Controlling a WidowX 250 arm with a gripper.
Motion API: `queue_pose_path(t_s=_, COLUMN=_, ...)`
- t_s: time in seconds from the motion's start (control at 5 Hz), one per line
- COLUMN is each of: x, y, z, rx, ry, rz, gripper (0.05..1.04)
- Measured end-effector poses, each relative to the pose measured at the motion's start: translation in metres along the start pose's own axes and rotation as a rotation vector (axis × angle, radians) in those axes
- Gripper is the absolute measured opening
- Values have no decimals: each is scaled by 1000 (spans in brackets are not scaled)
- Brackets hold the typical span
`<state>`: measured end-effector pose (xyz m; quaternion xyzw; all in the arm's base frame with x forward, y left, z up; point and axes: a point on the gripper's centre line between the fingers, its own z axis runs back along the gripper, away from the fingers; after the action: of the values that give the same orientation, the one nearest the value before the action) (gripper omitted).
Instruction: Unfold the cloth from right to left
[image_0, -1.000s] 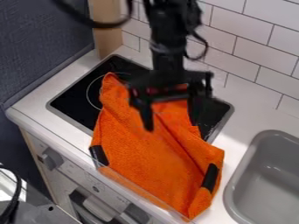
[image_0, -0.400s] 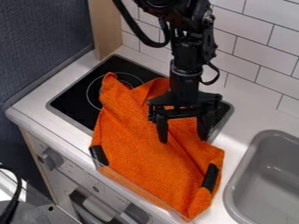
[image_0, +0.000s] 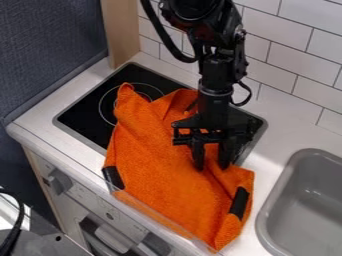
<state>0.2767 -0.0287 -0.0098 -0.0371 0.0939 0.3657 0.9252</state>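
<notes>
End effector (image_0: 212, 167) down at orange cloth (image_0: 153, 160), tips narrowly apart w/ fabric btwn.

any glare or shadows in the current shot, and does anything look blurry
Camera view: soft bright patch on the counter left of the sink; soft highlights and shading inside the basin; the dark gripper shows little surface detail; the cloth's weave looks soft.
</notes>
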Motion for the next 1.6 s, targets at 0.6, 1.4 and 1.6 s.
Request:
queue_pose_path(t_s=0.6, x=-1, y=5, z=10, rx=16, ry=-12, rz=-3, gripper=51)
queue_pose_path(t_s=1.4, x=-56, y=-87, z=57, rx=-154, ry=-86, rz=-383, gripper=51)
queue_pose_path(t_s=1.6, x=-75, y=-111, z=42, rx=-149, ry=-54, rz=-467, gripper=51)
